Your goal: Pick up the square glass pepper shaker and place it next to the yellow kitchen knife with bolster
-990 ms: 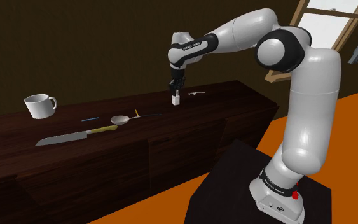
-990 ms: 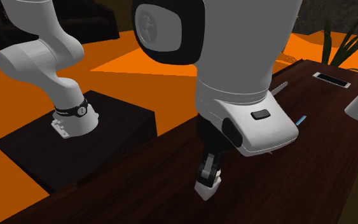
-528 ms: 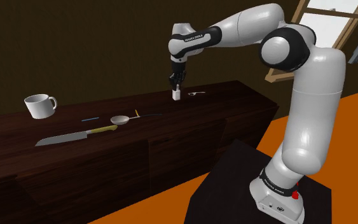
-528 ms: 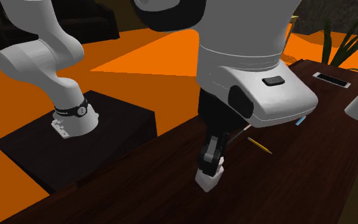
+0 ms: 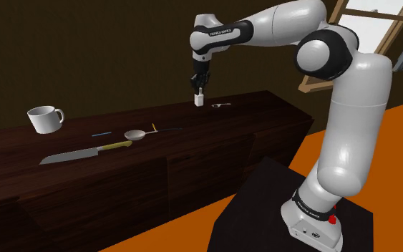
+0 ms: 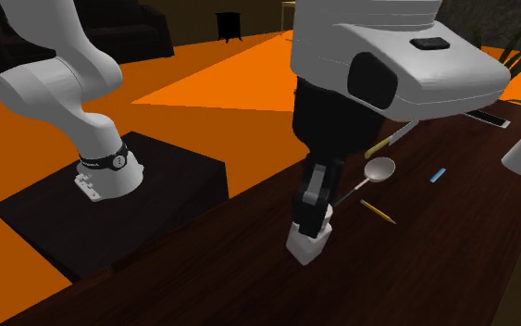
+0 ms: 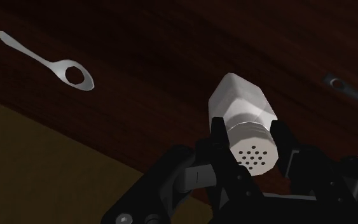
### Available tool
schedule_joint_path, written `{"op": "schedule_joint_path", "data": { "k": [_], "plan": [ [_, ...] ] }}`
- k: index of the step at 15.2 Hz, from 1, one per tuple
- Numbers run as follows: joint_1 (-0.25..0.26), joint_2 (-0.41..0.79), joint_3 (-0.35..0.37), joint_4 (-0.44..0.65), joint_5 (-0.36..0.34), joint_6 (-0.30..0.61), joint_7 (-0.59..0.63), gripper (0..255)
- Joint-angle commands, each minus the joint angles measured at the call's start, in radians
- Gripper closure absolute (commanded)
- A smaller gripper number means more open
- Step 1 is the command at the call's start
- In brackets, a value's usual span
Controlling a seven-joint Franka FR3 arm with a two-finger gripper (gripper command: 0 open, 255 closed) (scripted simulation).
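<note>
Pepper shaker (image 5: 199, 99), drawn as a pale white square-sided block with a grey perforated cap, is hanging clear above the dark wooden counter (image 5: 264, 114), clasped at its cap end by the black gripper (image 5: 200, 91). In the wrist view the two fingers (image 7: 219, 137) are pressing against either side of the cap, so the gripper (image 7: 250, 143) is clamping the shaker (image 7: 241, 108) with its body pointing down toward the wood. A slotted spoon (image 7: 69, 71) is lying on the counter near the shaker. In the second exterior view the shaker (image 6: 306, 242) is dangling below the gripper (image 6: 312, 218), apart from the surface. The yellow-handled knife (image 5: 85, 152) is lying flat well apart from the shaker, toward the shoulder view's left, with a small round-bowled ladle (image 5: 137, 134) just beside its handle end and a thin blue pen (image 5: 102, 133) nearby. A white mug (image 5: 44, 119) is standing farther toward that view's left. The white arm is reaching up and over from its black stand (image 5: 264, 207) on the orange floor.
</note>
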Motion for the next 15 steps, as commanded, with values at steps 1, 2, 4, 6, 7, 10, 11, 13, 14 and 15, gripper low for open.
{"op": "schedule_joint_path", "data": {
  "k": [1, 2, 4, 6, 7, 10, 11, 13, 14, 15],
  "plan": [
    [-0.002, -0.004, -0.001, 0.022, 0.0, -0.026, -0.002, 255],
    [-0.002, -0.005, -0.001, 0.033, 0.0, -0.039, -0.002, 255],
    [-0.002, -0.007, -0.001, 0.058, 0.0, -0.065, -0.003, 255],
    [-0.002, -0.008, -0.002, 0.083, -0.001, -0.091, -0.003, 255],
    [-0.003, -0.008, -0.002, 0.096, -0.001, -0.105, -0.003, 255],
    [-0.003, -0.006, -0.002, 0.139, 0.0, -0.145, -0.003, 255],
    [-0.004, -0.005, -0.002, 0.153, 0.0, -0.159, -0.004, 255],
    [0.011, -0.013, 0.005, 0.152, -0.003, -0.166, 0.018, 255],
    [0.026, -0.021, 0.012, 0.143, -0.006, -0.165, 0.04, 255],
    [0.04, -0.027, 0.019, 0.136, -0.009, -0.164, 0.061, 255]
  ]
}}
